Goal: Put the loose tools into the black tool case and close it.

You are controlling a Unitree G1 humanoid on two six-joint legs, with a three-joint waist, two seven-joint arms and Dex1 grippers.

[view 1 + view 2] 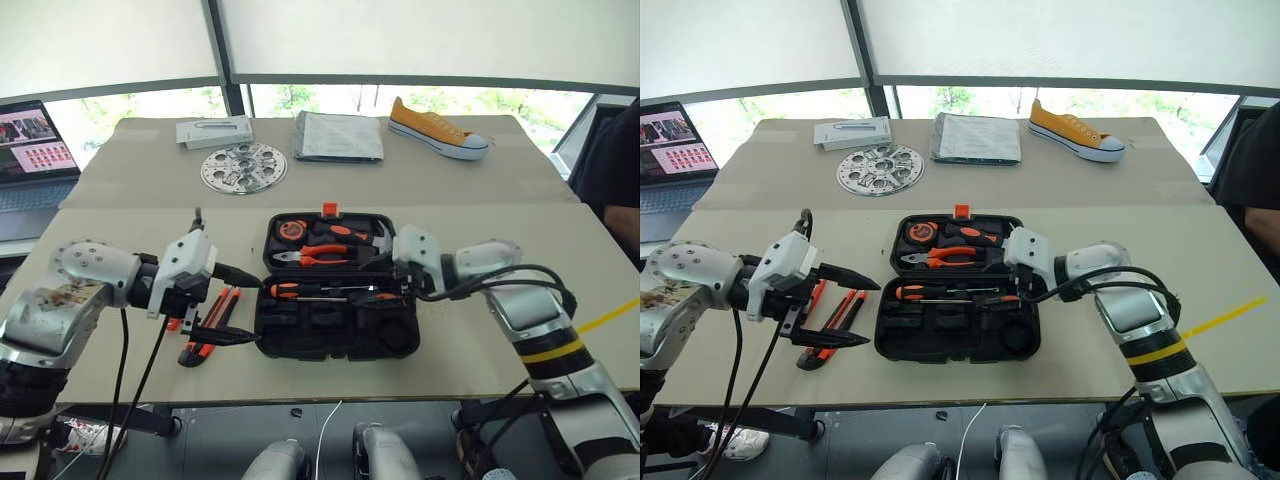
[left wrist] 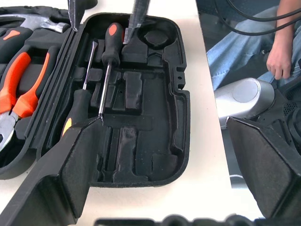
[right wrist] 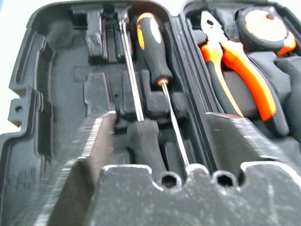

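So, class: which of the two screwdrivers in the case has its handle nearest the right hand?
The screwdriver whose dark handle sits between the right hand's fingers.

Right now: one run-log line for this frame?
case: open | screwdrivers: two in near half | knife, slim screwdriver: on table | left gripper: open | right gripper: over screwdrivers

Lying along the far edge of the table: yellow sneaker toward its right end, grey folded cloth mid-table, round metal disc and flat grey box further left. Open laptop beyond its left end.
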